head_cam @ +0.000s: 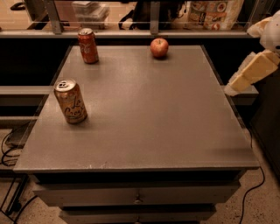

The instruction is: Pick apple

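Note:
The apple (159, 47) is small, round and red. It sits near the far edge of the grey table (144, 113), right of centre. My gripper (232, 86) is cream-coloured and hangs off the table's right edge, pointing down and left. It is well to the right of the apple and nearer the camera, and nothing shows in it.
A red soda can (88, 45) stands at the far left of the table. A tan and gold can (70, 101) stands at the left, nearer the camera. A railing and shelf with packaged goods (214, 11) run behind the table. Cables lie on the floor.

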Controlling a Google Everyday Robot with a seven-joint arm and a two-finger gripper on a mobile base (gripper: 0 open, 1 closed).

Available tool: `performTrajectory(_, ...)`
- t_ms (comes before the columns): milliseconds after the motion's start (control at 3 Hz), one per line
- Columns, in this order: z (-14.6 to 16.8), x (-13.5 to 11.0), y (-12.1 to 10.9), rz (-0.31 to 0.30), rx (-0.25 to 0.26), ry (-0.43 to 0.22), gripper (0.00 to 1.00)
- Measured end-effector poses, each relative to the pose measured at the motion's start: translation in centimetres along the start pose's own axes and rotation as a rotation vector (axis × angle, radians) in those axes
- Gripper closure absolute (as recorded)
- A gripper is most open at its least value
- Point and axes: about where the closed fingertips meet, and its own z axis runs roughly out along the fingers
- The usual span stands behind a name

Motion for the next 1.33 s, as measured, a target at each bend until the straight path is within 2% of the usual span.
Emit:
performTrajectory(333, 1.9, -1.9, -2.1, 0.03, 0.034, -0.114, 0.0)
performTrajectory(667, 5.1, -3.5, -3.8, 0.05, 0.03, -0.18, 0.0)
performTrajectory(1000, 8.8, -4.8, -4.8, 0.062, -0.001, -0.207, 0.0)
performTrajectory(1333, 15.4, -6.9, -8.1, 0.101, -0.029, -0.237, 0.0)
